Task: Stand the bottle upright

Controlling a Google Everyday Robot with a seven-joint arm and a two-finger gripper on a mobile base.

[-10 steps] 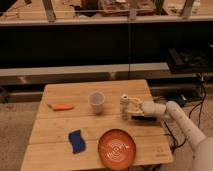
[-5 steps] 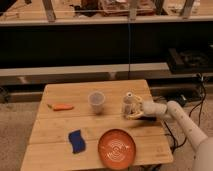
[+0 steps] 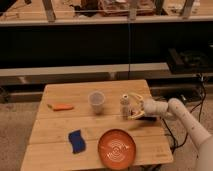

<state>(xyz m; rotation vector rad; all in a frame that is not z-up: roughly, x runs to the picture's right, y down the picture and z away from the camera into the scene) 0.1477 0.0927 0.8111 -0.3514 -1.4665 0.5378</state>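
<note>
The bottle [image 3: 125, 106] is small, slim and pale beige with a whitish cap. It stands upright on the wooden table [image 3: 60, 155], right of centre. My gripper [image 3: 135, 110] is at the bottle's right side, right against it, at the end of the white arm [image 3: 175, 112] that comes in from the right. Whether it touches the bottle does not show.
A translucent plastic cup [image 3: 96, 101] stands just left of the bottle. An orange plate [image 3: 116, 148] lies at the front, a blue sponge [image 3: 76, 141] to its left, and a small orange object [image 3: 62, 106] near the left edge. The table's right edge is close behind the gripper.
The bottle and the gripper have shifted only slightly, a little right and then back. The bottle stays upright. Nothing else on the table has moved.
</note>
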